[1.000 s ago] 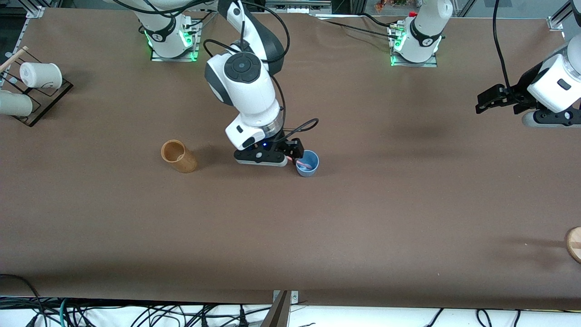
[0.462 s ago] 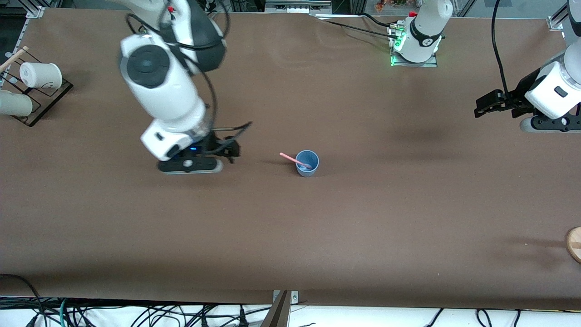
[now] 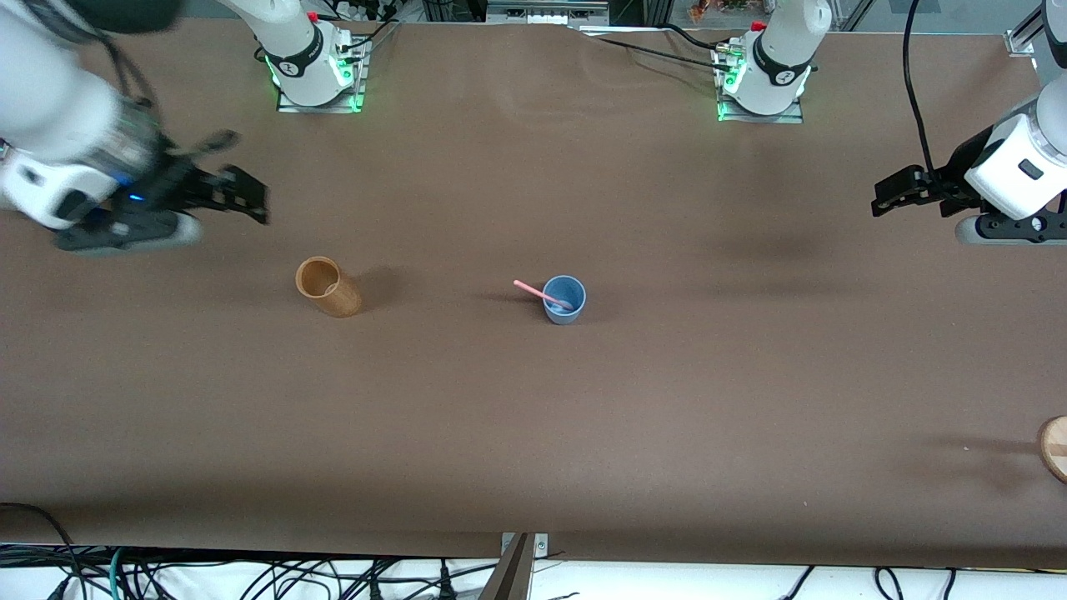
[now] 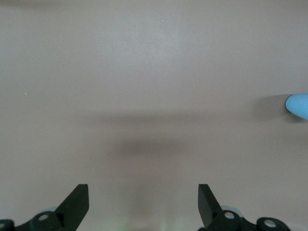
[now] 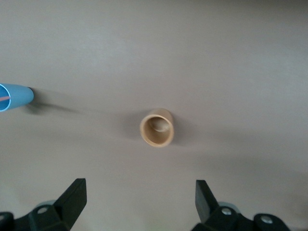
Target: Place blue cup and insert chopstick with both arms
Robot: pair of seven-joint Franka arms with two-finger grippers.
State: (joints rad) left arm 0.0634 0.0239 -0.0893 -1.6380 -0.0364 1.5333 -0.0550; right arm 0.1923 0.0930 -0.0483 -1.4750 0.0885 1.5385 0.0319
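The blue cup (image 3: 564, 301) stands upright near the middle of the table. The pink chopstick (image 3: 533, 290) leans in it, its free end sticking out toward the right arm's end. My right gripper (image 3: 248, 196) is open and empty, up over the table near the right arm's end, well away from the cup. In the right wrist view (image 5: 139, 188) the blue cup (image 5: 14, 97) shows at the edge. My left gripper (image 3: 885, 192) is open and empty and waits over the left arm's end. It also shows in the left wrist view (image 4: 143, 190), with the blue cup (image 4: 298, 105) at the edge.
A tan wooden cup (image 3: 328, 287) stands beside the blue cup toward the right arm's end, also in the right wrist view (image 5: 157, 128). A rack with white cups (image 3: 75, 138) is at the right arm's end. A wooden disc (image 3: 1054, 447) lies at the left arm's end.
My right gripper let go of the chopstick, which now leans in the blue cup, and swung away past the tan cup toward the right arm's end. The left arm barely moved.
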